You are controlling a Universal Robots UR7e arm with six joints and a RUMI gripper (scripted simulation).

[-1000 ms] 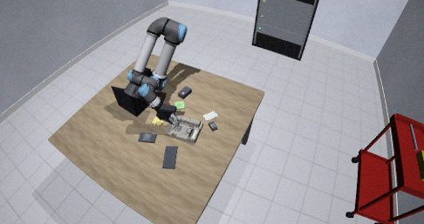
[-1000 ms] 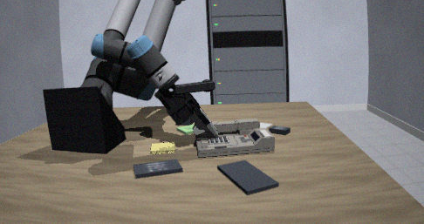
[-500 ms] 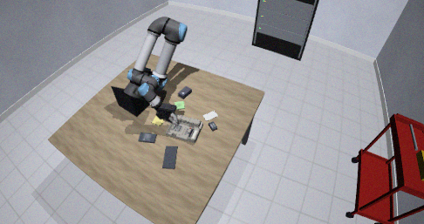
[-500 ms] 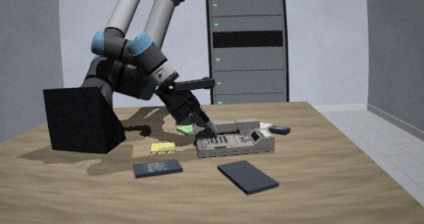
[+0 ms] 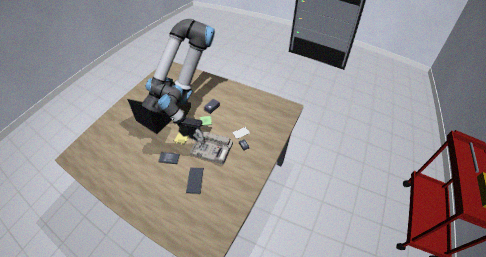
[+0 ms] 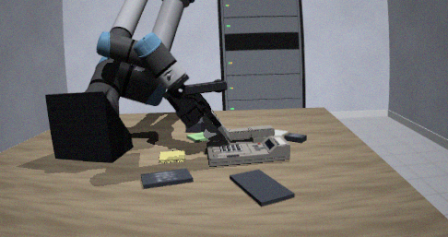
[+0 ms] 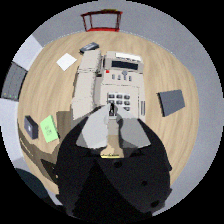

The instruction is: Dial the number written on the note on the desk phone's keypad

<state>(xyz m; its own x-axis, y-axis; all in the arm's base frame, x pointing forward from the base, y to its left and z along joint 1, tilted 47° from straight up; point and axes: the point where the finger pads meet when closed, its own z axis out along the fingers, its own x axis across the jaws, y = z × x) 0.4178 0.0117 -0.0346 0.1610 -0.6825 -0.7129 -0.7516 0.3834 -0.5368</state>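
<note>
The beige desk phone (image 5: 212,148) lies on the wooden table; it also shows in the exterior view (image 6: 249,150) and the wrist view (image 7: 117,82). Its handset (image 7: 86,85) rests in the cradle on the left side. The keypad (image 7: 120,99) has dark keys below a display (image 7: 125,63). My gripper (image 7: 111,104) is shut with nothing between the fingers, and its joined tips rest at the near left edge of the keypad (image 6: 224,142). A white note (image 5: 241,132) lies beyond the phone, also in the wrist view (image 7: 66,61). Its writing is too small to read.
A green note (image 5: 205,120) and a yellow pad (image 6: 171,156) lie near the phone. Dark flat slabs (image 6: 261,187) (image 6: 166,177) lie in front. A black box (image 6: 85,126) stands at the left. Small dark devices (image 5: 212,105) (image 5: 244,144) lie nearby. A red cart (image 5: 450,193) and a server rack (image 5: 327,20) stand off the table.
</note>
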